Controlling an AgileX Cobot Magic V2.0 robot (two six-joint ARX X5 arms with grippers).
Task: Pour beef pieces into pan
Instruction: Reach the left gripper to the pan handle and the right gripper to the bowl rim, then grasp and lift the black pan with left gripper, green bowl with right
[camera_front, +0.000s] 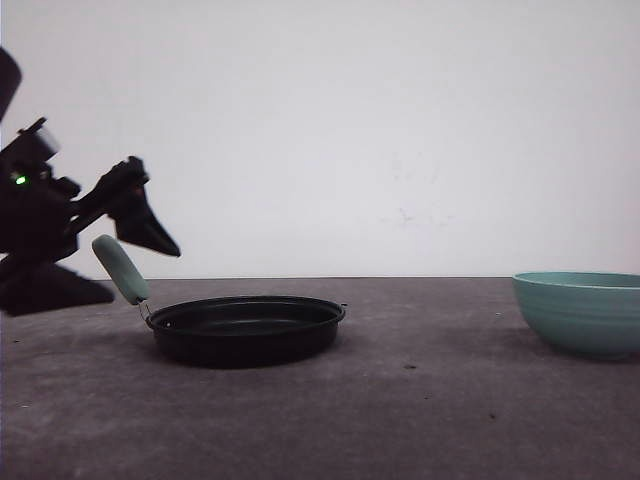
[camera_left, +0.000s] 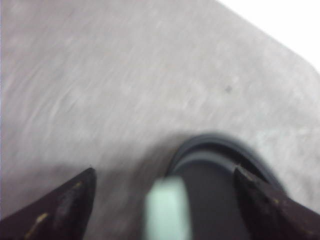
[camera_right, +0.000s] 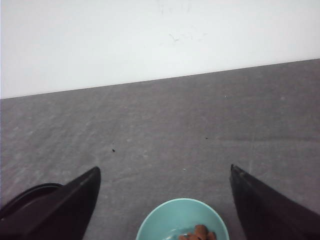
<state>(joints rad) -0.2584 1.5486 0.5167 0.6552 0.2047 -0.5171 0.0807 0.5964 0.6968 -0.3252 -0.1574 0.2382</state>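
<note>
Left wrist view is blurred; pan (camera_left: 220, 175) and its handle (camera_left: 167, 210) are cut off at the bottom edge, between the spread left gripper (camera_left: 165, 200) fingers. Front view: pan (camera_front: 245, 325) lower left, bowl (camera_front: 580, 310) cut off at right. Right gripper (camera_right: 165, 200) is spread above the bowl (camera_right: 170, 220); beef pieces (camera_right: 199, 232) barely show inside.

Readable text: none.
Labels or brands: none legible on the pan (camera_front: 247, 327) or the teal bowl (camera_front: 580, 311).
Numbers or signs: none.
</note>
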